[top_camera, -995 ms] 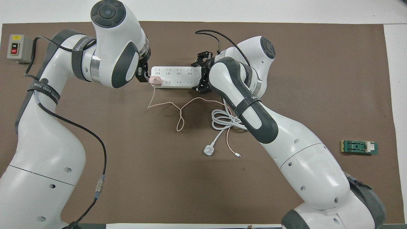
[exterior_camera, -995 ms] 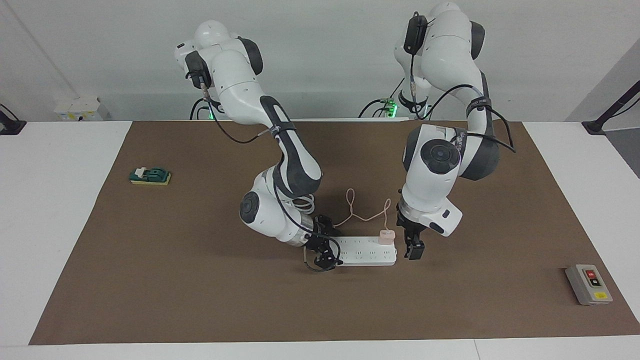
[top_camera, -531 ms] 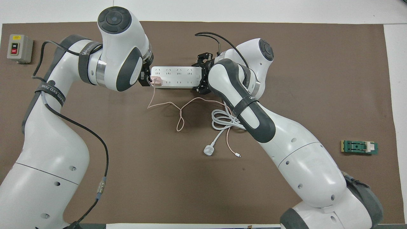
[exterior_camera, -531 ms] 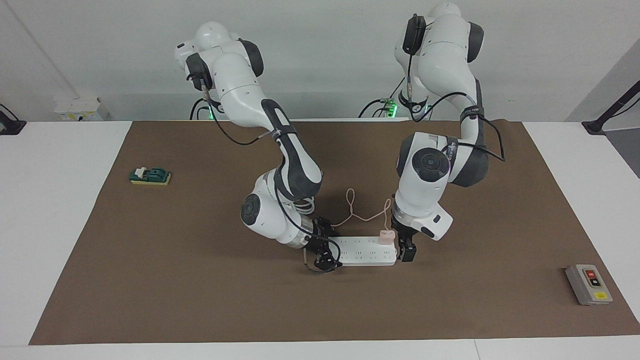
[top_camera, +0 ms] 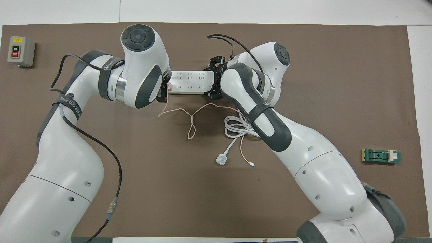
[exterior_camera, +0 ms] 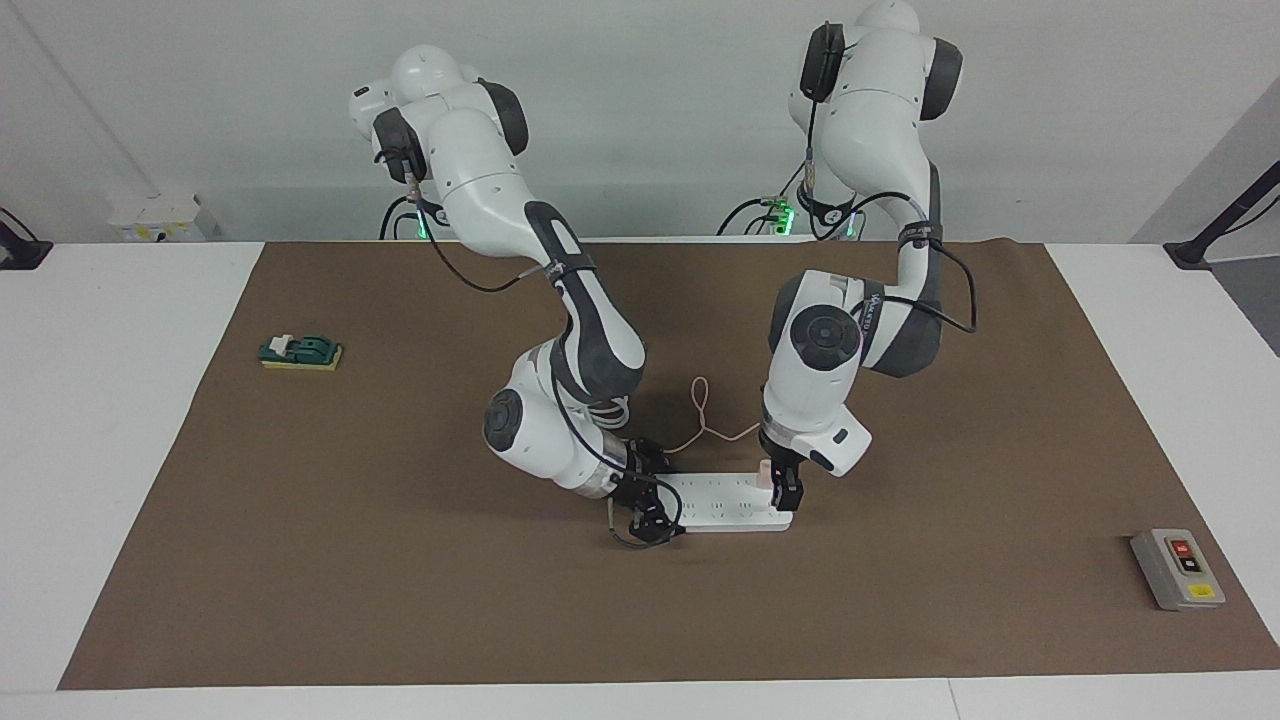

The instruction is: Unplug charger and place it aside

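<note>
The small pale-pink charger point(exterior_camera: 765, 470) sits plugged into the white power strip point(exterior_camera: 725, 503) at the strip's end toward the left arm. Its thin pink cable point(exterior_camera: 703, 420) loops over the mat nearer to the robots. My left gripper point(exterior_camera: 780, 488) is down at the charger, right against it. In the overhead view the left wrist covers most of the charger point(top_camera: 169, 88), and the left gripper point(top_camera: 164, 91) peeks out beneath. My right gripper point(exterior_camera: 650, 505) is shut across the strip's other end point(top_camera: 213, 79), pressing the power strip point(top_camera: 190, 82) to the mat.
A coiled thick white cord point(top_camera: 236, 126) with a round white plug point(top_camera: 221, 159) lies nearer to the robots than the strip. A grey switch box point(exterior_camera: 1177, 568) sits at the left arm's end. A green block point(exterior_camera: 300, 352) lies at the right arm's end.
My left arm has swung in from beside the strip's end, and its gripper now sits at the charger. The right arm and the strip have stayed put.
</note>
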Controlling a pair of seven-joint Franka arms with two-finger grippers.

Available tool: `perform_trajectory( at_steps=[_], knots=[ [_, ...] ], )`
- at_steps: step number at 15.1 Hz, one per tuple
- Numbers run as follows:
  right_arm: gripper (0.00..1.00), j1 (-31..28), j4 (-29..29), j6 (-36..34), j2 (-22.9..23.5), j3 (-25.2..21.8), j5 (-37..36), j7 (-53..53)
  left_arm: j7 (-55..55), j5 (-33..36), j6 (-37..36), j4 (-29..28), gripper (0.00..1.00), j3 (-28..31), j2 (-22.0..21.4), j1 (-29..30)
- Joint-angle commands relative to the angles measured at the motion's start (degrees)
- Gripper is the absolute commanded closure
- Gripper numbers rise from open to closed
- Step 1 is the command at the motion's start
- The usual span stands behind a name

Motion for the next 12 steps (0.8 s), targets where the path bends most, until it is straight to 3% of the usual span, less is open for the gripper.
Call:
perform_trajectory(
  at_steps=[1,4,7,8,10,12],
  knots=[
    [0.62,0.0,-0.1,1.6,0.7,0.3,0.7,-2.9,0.2,-0.5,1.5,-4.3,0.16,0.6,-3.0,-0.7],
    [0.62,0.0,0.0,1.6,0.7,0.3,0.7,-2.9,0.2,-0.5,1.2,-4.3,0.29,0.6,-3.0,-0.6],
    [0.62,0.0,0.0,1.6,0.7,0.3,0.7,-2.9,0.2,-0.4,1.9,-4.3,0.52,0.6,-3.0,-0.6],
    [0.62,0.0,0.0,1.6,0.7,0.3,0.7,-2.9,0.2,-0.4,2.2,-4.3,0.64,0.6,-3.0,-0.7],
    [0.61,0.0,0.0,1.6,0.7,0.3,0.7,-2.9,0.9,0.0,2.8,-4.4,1.0,0.6,-3.0,-1.0],
    [0.61,0.0,0.0,1.6,0.7,0.3,0.7,-2.9,1.4,0.4,3.0,-4.6,1.0,0.7,-3.0,-1.5]
  ],
)
